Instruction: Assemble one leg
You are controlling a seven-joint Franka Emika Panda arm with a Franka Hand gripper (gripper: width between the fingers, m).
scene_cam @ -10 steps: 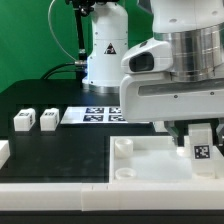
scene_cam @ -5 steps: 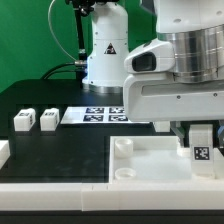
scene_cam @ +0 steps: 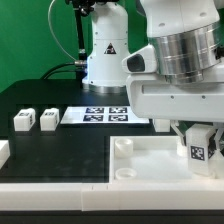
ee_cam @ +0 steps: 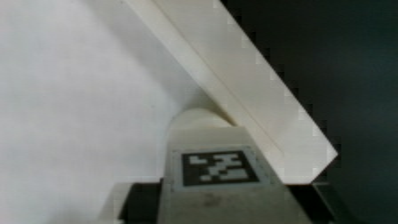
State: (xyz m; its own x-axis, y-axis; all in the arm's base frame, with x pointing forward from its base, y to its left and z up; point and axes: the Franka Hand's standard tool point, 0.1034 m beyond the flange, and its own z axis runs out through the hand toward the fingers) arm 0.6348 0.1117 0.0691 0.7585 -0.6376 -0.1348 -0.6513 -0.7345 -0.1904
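Observation:
My gripper [scene_cam: 201,143] is shut on a leg [scene_cam: 200,150], a small white block with a black-and-white tag. It holds the leg upright over the white tray-like tabletop [scene_cam: 150,168], near its corner at the exterior view's right. In the wrist view the leg [ee_cam: 217,160] stands between my dark fingers [ee_cam: 150,202], its far end against the tabletop's floor, close beside the raised rim [ee_cam: 231,80]. My gripper [ee_cam: 217,208] sits at the frame's edge. Whether the leg's end is in a socket is hidden.
Two more legs [scene_cam: 22,121] [scene_cam: 47,119] stand on the black table at the exterior view's left, with another white part [scene_cam: 3,153] at the edge. The marker board [scene_cam: 105,115] lies behind the tabletop. A round corner socket [scene_cam: 123,146] shows. The arm's base [scene_cam: 105,50] stands at the back.
The wrist and gripper body have turned and tilted almost in place. The held leg stays at the same corner, its tag slightly rotated.

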